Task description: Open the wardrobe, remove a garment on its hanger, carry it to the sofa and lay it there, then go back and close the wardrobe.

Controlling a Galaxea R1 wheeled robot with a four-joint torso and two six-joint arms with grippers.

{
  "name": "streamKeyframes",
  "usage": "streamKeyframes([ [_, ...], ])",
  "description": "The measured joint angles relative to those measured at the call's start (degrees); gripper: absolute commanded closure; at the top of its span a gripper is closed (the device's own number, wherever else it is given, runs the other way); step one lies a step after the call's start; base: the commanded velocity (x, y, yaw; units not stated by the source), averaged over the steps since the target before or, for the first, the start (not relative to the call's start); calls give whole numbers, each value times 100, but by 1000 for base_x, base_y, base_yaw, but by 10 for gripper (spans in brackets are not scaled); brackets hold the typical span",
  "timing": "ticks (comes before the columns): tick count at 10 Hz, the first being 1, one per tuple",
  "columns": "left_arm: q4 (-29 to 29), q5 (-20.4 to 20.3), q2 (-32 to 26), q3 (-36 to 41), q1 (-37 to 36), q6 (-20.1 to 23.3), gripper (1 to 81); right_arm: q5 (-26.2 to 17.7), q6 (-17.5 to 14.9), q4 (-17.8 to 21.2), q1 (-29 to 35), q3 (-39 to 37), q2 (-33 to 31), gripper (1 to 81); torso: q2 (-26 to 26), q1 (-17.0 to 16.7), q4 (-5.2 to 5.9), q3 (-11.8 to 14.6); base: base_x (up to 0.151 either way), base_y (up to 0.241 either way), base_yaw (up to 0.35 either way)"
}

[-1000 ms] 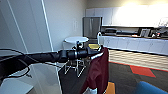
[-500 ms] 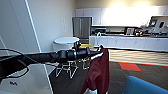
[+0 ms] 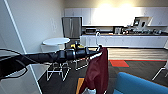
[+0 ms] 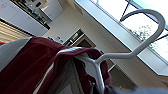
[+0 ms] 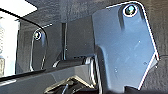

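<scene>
Left claw (image 3: 98, 51) clamped on hanger (image 4: 140, 45); best kept high and level so maroon jacket (image 3: 97, 71) clears turquoise sofa (image 3: 140, 85). Right claw's state: cannot tell.

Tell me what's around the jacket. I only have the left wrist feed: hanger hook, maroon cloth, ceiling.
Observer: In the head view the garment hangs free from the hanger at the end of the left arm, which reaches forward.
Operator: Sofa anywhere?
Observer: Yes. The sofa shows at the lower right of the head view, to the right of the garment.
Operator: And the other side?
Observer: A round white table stands beyond the arm on the left, near the wall.
</scene>
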Motion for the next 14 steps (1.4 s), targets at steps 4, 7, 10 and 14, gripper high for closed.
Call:
streamKeyframes([
  [4,0,-26,2,17,-16,0,811,0,2,0,-6,0,2,10,0,0,0,0,0,0,-279],
  [7,0,11,4,78,-13,0,811,0,2,0,-15,0,2,10,0,0,0,0,0,0,-280],
  [10,2,20,-29,162,-16,0,811,2,2,0,-15,0,2,10,0,0,0,0,0,0,-280],
  [14,5,41,-22,174,-13,0,811,2,2,0,-13,0,2,10,0,0,0,0,0,0,-280],
])
